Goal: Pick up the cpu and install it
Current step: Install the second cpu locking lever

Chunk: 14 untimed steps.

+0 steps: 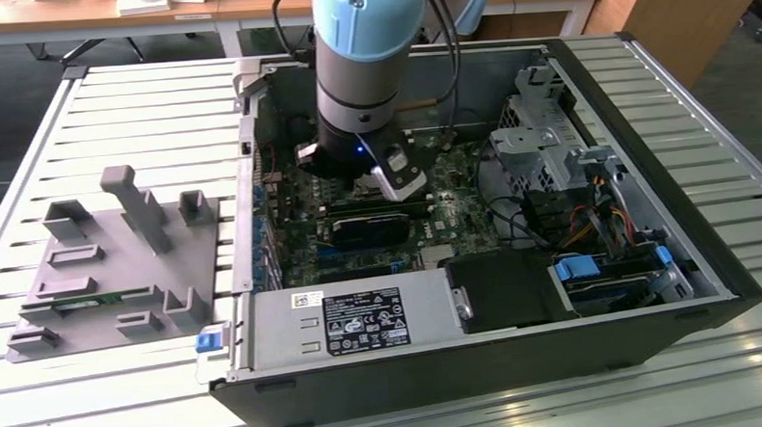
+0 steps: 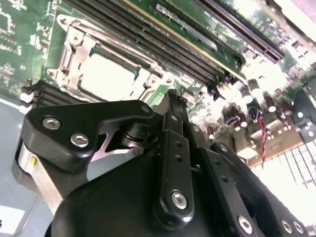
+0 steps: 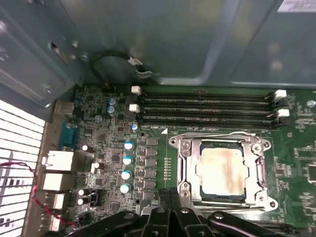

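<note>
Item: cpu [image 3: 222, 172]. Location: we are finding it already lying flat inside the socket frame [image 3: 186, 148] on the motherboard [image 3: 113, 163], its pale metal top facing up; it also shows in the second wrist view [image 2: 106, 76].

Item: claw [image 3: 170, 193]. State: its black fingers [image 2: 173, 123] are pressing together with nothing between them, so we are reading it as clenched and empty. Position: we are hovering inside the open computer case [image 1: 691, 239], just beside the socket's edge, apart from the chip.

Item: memory slots [image 3: 207, 106]. They are running alongside the socket, on its far side from the claw.

Handling note, as judgement: the chip appears seated, so we are treating alignment as the concern now. We are keeping the fingertips off the chip's top and clear of the frame's raised tabs, moving slowly and vertically, and checking that the chip is lying level within the frame rather than riding on one edge.

Item: grey parts fixture [image 1: 113, 264], standing on the slatted bench [image 1: 748, 352] outside the case.
</note>
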Each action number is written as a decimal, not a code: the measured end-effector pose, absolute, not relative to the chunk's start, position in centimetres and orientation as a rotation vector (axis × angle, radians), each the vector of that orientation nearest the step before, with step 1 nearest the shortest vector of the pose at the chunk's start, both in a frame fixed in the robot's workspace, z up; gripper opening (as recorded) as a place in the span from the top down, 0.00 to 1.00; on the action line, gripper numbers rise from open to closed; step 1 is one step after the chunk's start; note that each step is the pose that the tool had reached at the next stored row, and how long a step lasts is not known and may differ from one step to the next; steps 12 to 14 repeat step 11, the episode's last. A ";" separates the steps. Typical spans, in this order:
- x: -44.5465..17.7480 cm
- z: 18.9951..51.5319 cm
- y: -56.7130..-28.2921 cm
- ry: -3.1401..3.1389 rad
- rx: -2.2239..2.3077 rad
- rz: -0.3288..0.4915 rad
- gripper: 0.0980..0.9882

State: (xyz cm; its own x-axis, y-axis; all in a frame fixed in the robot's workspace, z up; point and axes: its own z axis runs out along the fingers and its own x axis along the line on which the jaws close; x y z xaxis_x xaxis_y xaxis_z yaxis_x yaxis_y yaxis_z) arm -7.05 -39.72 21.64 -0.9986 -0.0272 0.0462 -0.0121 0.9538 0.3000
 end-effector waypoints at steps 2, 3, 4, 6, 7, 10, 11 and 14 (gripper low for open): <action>-7.1 22.2 -39.7 -3.055 0.031 -0.469 0.99; -7.1 22.5 -39.7 -3.055 0.031 -0.469 0.99; -7.1 22.6 -39.7 -3.055 0.031 -0.469 0.99; -7.1 23.2 -39.7 -3.055 0.031 -0.470 0.99; -7.1 23.4 -39.7 -3.055 0.031 -0.470 0.99; -7.1 24.0 -39.7 -3.054 0.030 -0.470 0.99; -7.1 24.0 -39.7 -3.054 0.030 -0.471 0.99; -7.1 24.0 -39.7 -3.054 0.030 -0.471 0.99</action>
